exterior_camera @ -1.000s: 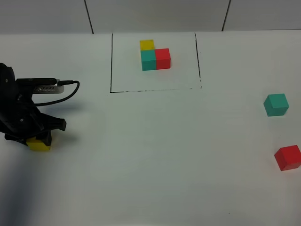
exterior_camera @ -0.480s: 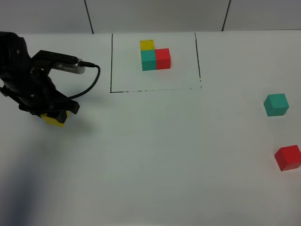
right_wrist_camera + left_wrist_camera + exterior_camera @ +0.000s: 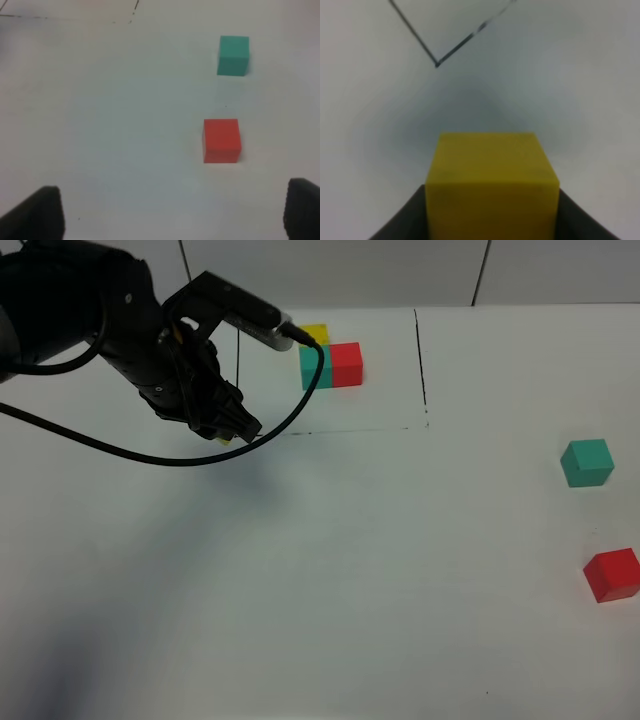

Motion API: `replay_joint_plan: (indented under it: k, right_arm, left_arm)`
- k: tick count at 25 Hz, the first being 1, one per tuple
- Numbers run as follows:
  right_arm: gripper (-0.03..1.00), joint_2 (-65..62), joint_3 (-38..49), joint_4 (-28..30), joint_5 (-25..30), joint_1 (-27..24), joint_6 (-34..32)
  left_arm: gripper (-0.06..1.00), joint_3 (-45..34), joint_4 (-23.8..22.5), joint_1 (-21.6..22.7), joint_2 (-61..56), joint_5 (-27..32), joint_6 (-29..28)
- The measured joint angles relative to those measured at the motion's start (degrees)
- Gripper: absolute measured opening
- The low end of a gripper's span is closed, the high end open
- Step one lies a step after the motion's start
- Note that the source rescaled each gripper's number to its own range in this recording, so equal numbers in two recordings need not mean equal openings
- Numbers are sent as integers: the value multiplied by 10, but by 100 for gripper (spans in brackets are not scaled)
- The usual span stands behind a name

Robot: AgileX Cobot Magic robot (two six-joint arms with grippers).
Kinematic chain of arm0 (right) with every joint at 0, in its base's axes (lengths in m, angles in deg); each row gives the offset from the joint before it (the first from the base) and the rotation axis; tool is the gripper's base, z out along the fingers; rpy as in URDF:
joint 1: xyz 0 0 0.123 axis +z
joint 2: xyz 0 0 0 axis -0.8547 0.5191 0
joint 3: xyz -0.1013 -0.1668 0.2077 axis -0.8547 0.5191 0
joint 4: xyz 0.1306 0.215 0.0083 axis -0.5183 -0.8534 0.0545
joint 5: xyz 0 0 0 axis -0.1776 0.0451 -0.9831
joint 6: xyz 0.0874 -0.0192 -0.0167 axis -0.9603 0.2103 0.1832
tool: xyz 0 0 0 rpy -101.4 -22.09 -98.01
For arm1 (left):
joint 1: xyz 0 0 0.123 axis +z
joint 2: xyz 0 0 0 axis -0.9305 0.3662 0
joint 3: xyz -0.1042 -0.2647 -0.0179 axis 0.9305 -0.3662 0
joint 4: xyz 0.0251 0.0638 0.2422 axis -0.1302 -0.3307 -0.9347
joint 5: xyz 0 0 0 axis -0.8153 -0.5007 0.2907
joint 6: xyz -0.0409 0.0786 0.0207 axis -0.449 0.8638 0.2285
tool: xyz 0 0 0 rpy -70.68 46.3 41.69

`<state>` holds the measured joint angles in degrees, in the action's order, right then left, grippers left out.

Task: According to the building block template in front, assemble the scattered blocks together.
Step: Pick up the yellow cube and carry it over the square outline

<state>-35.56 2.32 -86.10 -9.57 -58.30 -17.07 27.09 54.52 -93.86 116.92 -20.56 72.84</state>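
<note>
The yellow cube [image 3: 492, 185] sits clamped between the dark fingers of the left pincer [image 3: 228, 428]. The soft shadow cast on the tabletop [image 3: 350, 590] suggests it is held clear of the surface rather than dragged across it. From the high camera only a sliver of yellow shows under the pincer, so the grip itself is read from the left wrist view. There the cube fills the space between the fingers and squarely faces a corner of the black frame line [image 3: 436, 64].

The pincer hangs just outside that frame, near its front left corner. This fits building the copy in front of the building block template [image 3: 335, 362] rather than on top of it. The template stays inside its rectangle as the reference: yellow at the back, teal in front of it, red beside the teal. A black cable [image 3: 150, 455] from the left arm crosses in front of its teal cube.

Well apart on the right lie the teal cube [image 3: 586, 461] and the red cube [image 3: 611, 574], separate from each other and untouched. The right pincer [image 3: 175, 212] is spread wide and empty, looking down on both, probably so it can take one of them next.
</note>
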Motion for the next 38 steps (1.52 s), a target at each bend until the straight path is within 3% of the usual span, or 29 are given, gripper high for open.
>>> replay_joint_plan:
  k: [13,22,29,38]
  right_arm:
    - [99,0,0,0,0,0,0]
    - [99,0,0,-1,0,0,0]
    - [99,0,0,-7,0,0,0]
    - [99,0,0,-8,0,0,0]
  left_arm:
    - [1,163,-37,-72,110,134,23]
    - [1,291,-57,-102,217,224,91]
    - [1,349,-57,-111,268,246,160]
    - [1,364,-48,-111,293,248,197]
